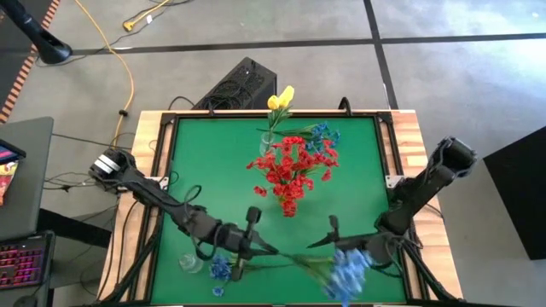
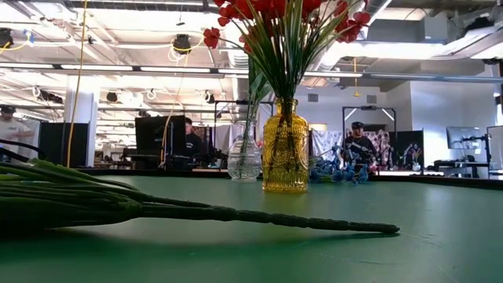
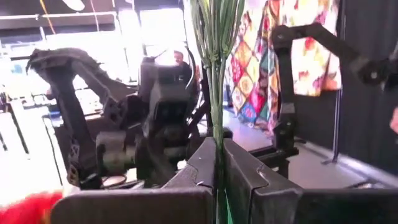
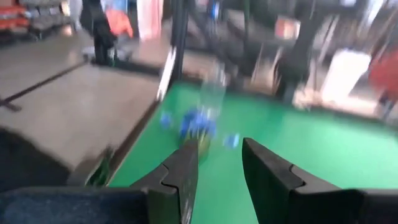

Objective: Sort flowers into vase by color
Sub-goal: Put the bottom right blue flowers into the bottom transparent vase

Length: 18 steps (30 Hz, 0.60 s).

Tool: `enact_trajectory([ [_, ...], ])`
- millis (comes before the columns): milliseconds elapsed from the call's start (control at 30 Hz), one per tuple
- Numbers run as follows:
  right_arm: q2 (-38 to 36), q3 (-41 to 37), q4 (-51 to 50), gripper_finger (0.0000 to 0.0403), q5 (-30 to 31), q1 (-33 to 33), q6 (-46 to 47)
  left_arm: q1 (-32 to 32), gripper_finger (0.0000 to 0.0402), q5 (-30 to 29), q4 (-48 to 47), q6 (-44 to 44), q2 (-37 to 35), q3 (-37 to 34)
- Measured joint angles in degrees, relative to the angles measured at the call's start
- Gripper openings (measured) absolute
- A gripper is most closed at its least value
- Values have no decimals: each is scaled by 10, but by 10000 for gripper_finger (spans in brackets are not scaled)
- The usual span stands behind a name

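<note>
While the left gripper (image 1: 271, 250) sits near the table's front edge, its fingers (image 3: 205, 163) are clamped tight on thin green stems (image 3: 216, 93). That's the big blue spray (image 1: 348, 271), held up above the green mat (image 1: 213, 153); blooms at front right, stems running left into the left gripper.

Right gripper (image 1: 317, 242) hovers just beside the same stems, jaws roughly a third open, nothing between the fingers (image 4: 181, 177) in the right wrist view.

Counts:
- Red bunch (image 1: 292, 169): one, many small blooms, standing upright in an amber glass vase (image 2: 285, 148) with embossed texture, mid-table.
- Yellow tulip heads (image 1: 281, 99): one small cluster in a clear glass vase (image 2: 244, 157) toward the back edge.
- Blue: the large spray, a smaller sprig (image 1: 322, 136) lying near the back beside the clear vase, another small cluster (image 1: 220, 269) at front left.
- One more clear glass vessel (image 1: 191, 263) at front left, just beside that small blue cluster.

Stems thin, plastic-looking, bundled into a dark wrapped end (image 2: 259, 216) in the low view. No readable writing anywhere.
</note>
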Motion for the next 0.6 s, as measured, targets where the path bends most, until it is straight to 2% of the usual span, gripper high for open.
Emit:
enact_trajectory([
  [100,33,0,115,150,0,-10,-85,1,0,0,47,-23,3,-32],
  [267,75,0,241,150,-20,-28,-150,-2,0,1,55,-46,4,-48],
  [467,119,48,254,156,-99,-52,-200,-4,0,2,29,-45,4,-49],
  [600,144,86,222,179,-98,-55,-243,-3,0,2,6,-41,4,-49],
])
